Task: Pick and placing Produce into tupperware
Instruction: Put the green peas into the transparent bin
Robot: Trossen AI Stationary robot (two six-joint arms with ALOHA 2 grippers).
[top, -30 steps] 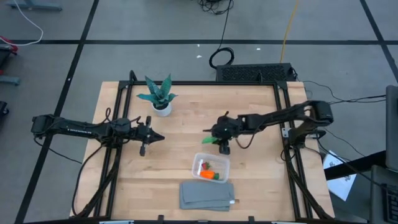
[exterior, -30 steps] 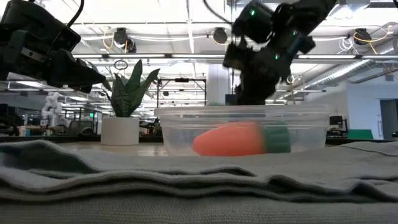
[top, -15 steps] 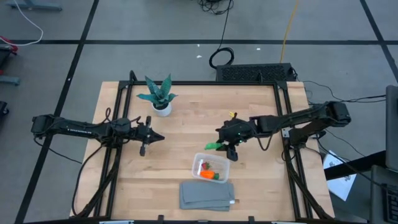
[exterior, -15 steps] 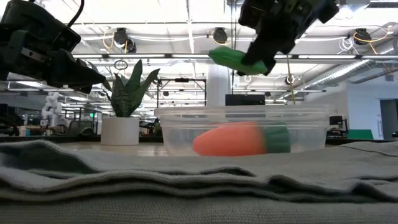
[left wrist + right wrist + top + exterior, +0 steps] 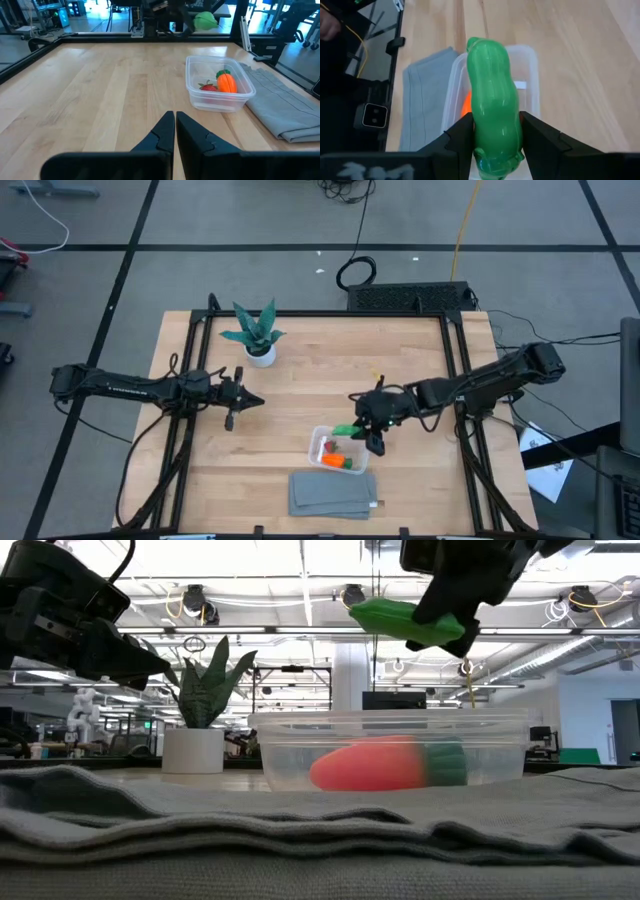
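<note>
Right end effector (image 5: pixel 372 427) grips the green pod (image 5: pixel 492 117) tight, well above the far edge of the tub (image 5: pixel 339 450). Its long side points over the tub, where the carrot (image 5: pixel 226 82) and berry (image 5: pixel 209 87) lie. Left end effector (image 5: pixel 252 401) waits closed, far off.

Near the table (image 5: pixel 300 370) front edge, at the middle: folded cloth (image 5: pixel 333 495). Just behind it, touching or almost touching: tupperware (image 5: pixel 340 450), with carrot (image 5: pixel 338 461) and berry (image 5: pixel 326 447) inside, side by side. Above the tub's back right corner, held up in the air between the fingers of the right gripper (image 5: pixel 366 431): pod (image 5: pixel 346 429), well above the rim in the low view. At the back left of the table: potted plant (image 5: pixel 256 335). Over the left part of the table, in front of the plant and well apart from the tub: left gripper (image 5: pixel 252 402), fingers together, pointing toward the middle.
</note>
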